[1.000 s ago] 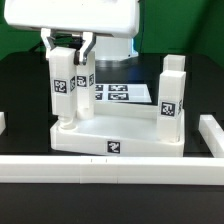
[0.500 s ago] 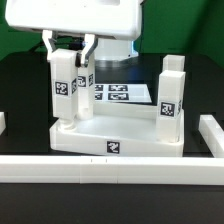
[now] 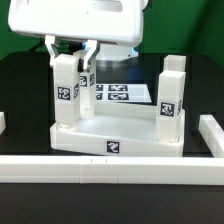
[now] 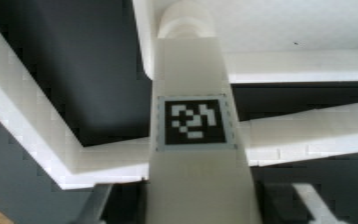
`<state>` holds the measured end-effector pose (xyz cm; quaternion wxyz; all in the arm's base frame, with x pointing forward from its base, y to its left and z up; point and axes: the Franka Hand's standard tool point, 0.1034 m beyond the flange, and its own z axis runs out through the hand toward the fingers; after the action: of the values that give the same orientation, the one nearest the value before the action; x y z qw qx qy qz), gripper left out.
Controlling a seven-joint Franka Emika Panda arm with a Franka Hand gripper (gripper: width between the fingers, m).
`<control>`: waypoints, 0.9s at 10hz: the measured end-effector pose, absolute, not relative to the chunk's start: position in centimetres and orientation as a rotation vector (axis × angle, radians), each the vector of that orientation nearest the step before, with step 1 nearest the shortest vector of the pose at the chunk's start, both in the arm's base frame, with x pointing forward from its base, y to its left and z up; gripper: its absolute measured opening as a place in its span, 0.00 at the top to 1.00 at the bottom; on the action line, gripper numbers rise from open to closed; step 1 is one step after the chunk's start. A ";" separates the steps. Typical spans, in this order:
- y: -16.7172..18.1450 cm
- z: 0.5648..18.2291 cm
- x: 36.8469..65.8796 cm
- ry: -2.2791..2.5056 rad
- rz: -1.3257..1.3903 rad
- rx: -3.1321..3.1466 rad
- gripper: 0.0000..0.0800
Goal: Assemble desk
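The white desk top [image 3: 115, 138] lies in the middle of the table with its tagged rim facing the front. A white square leg [image 3: 67, 95] with a tag stands at its corner on the exterior view's left. My gripper [image 3: 72, 55] is shut on the top of this leg, fingers on either side. In the wrist view the same leg [image 4: 197, 120] runs straight out from my gripper [image 4: 197, 208], over the desk top's rim [image 4: 87, 150]. Another tagged leg [image 3: 86, 82] shows just behind it. A leg [image 3: 168, 100] stands at the right corner.
The marker board [image 3: 122, 93] lies flat behind the desk top. A long white border rail [image 3: 110, 168] runs along the front, with side rails running back at the exterior view's left [image 3: 2, 122] and right [image 3: 212, 135]. The table surface is black.
The held leg and its tag have shifted slightly to the exterior view's right and a little lower. My gripper stays shut on it. The other legs and the desk top have not moved.
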<state>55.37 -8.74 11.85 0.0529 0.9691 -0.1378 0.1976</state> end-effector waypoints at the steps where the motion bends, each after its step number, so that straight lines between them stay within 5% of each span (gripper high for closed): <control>1: -8.7 11.8 55.6 -0.412 0.623 2.936 0.64; 7: -8.7 11.8 55.8 -0.393 0.679 2.909 0.63; 9: -8.8 11.9 55.9 -0.390 0.679 2.910 0.24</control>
<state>55.89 -8.77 11.87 0.0642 0.9637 -0.1292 0.2248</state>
